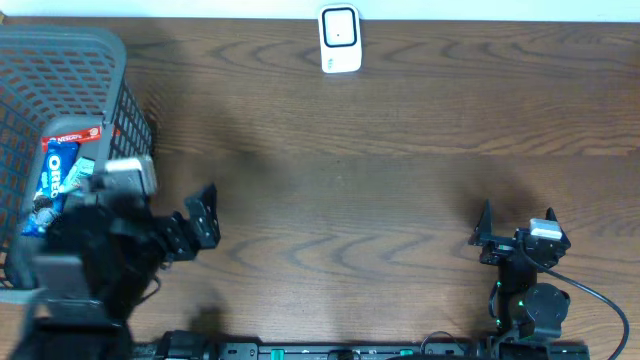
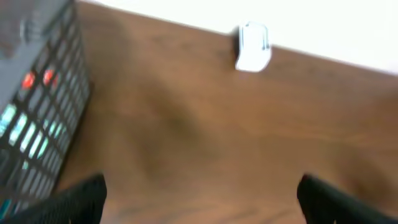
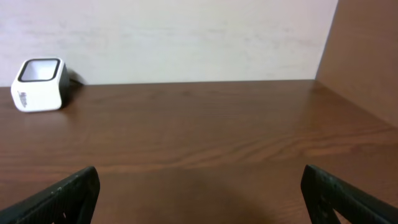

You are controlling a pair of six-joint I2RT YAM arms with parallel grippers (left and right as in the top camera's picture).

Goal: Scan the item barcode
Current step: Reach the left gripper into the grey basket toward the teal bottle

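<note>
One white scanner (image 1: 339, 38), one grey basket (image 1: 60, 45) holding at least three packets (image 1: 58, 170), left claw (image 1: 207, 215) and right claw (image 1: 517, 215) both wide

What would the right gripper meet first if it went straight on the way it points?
Nothing close: the open right gripper points across the table toward the back wall. The scanner sits left of that line. Depth is unclear.

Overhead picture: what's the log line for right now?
left fingers open, empty | right fingers open, empty | Oreo pack in basket | scanner untouched, far side
</note>
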